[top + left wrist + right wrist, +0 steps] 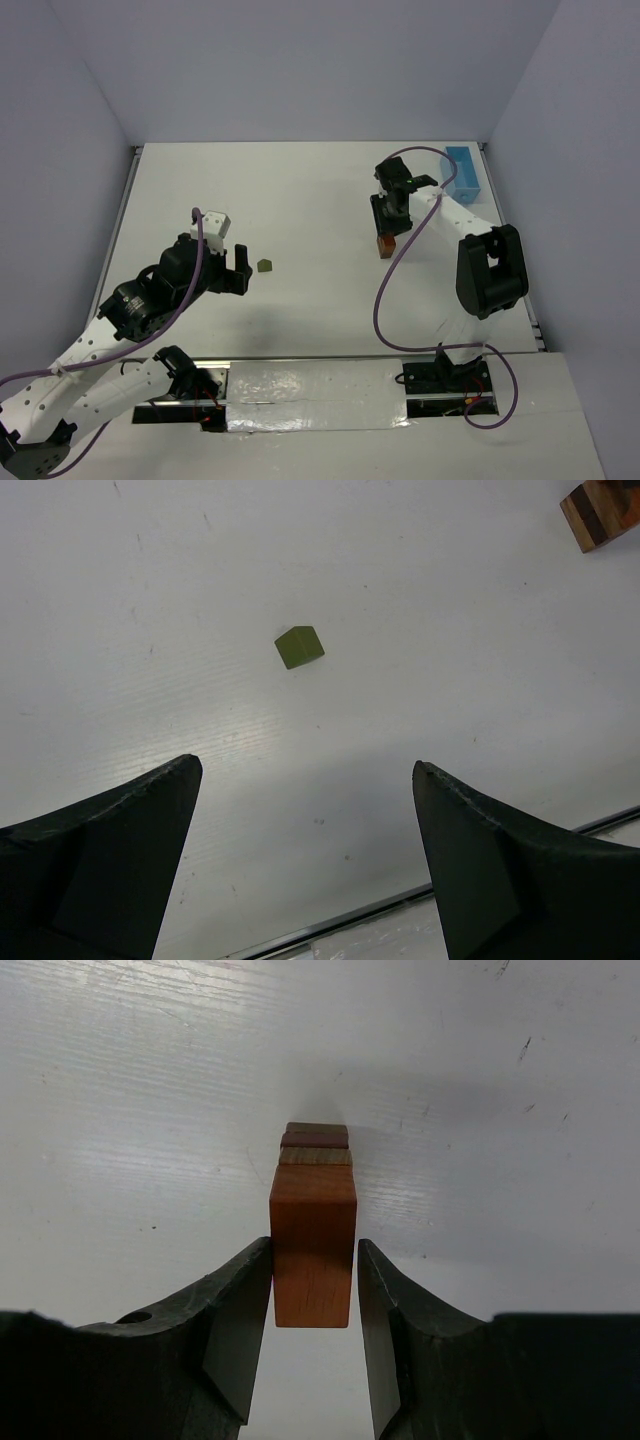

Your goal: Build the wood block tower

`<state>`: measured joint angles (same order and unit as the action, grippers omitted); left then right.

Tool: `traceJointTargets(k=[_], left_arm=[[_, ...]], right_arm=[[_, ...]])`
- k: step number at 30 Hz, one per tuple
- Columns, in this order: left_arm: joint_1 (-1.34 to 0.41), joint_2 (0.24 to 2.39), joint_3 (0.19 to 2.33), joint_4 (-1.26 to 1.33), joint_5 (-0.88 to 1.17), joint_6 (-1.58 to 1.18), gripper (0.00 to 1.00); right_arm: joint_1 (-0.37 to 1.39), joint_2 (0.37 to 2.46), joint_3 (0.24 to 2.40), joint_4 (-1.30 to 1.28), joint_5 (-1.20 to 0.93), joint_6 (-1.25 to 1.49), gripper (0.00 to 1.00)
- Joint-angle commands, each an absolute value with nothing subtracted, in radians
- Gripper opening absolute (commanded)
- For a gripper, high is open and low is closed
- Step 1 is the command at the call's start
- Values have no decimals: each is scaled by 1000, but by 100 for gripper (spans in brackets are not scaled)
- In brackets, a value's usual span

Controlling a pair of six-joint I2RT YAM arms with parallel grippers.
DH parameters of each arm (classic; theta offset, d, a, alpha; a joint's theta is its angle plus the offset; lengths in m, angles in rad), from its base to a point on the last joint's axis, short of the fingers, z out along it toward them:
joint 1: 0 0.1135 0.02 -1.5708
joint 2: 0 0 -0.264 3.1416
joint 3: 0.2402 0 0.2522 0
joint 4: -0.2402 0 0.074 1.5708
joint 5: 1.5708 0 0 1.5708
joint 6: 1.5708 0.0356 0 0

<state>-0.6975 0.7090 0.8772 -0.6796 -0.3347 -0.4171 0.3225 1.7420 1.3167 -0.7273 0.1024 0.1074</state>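
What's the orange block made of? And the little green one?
The orange-red rectangular block looks like wood: faint grain lines show through a smooth, stained face with a soft sheen. The small olive-green block is probably wood too, painted or stained, but its flat matte colour hides any grain, so that is less sure.

the table (300, 200) is white and the walls (300, 70) are pale lilac-grey. the box (462, 170) is light blue. the single block (300, 647) is olive green. the tower (316, 1145) shows thin layers of tan, dark red-brown and olive-brown. its front block (312, 1210) is orange-red with faint wood grain. the left gripper (305, 770) and the right gripper (313, 1248) are black, and the cables (378, 305) are purple.
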Motion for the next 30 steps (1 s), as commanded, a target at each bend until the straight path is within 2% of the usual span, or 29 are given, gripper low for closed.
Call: traceJointTargets(k=[1,14,16,17,18,26,30], left_arm=[[-703,699,881,-647,-336,-399,99],[-704,698,881,-647,-333,-397,100],[-706,699,881,-646,-333,-397,99],[-706,699,881,-647,-333,-399,100],[-706,699,881,-647,-333,-397,99],[-707,698,879,-647,-333,-399,99],[-706,709,880,-646,-334,-397,99]], right_arm=[[314,1752,1348,-745,124,113,47],[314,1744,1350,-739,87,112,49],[311,1744,1350,-739,87,112,68],[314,1740,1348,-738,87,113,90],[314,1736,1350,-735,87,115,100],[314,1665,1385,-770,107,140,100],[360,1470,1382,-781,161,176,100]])
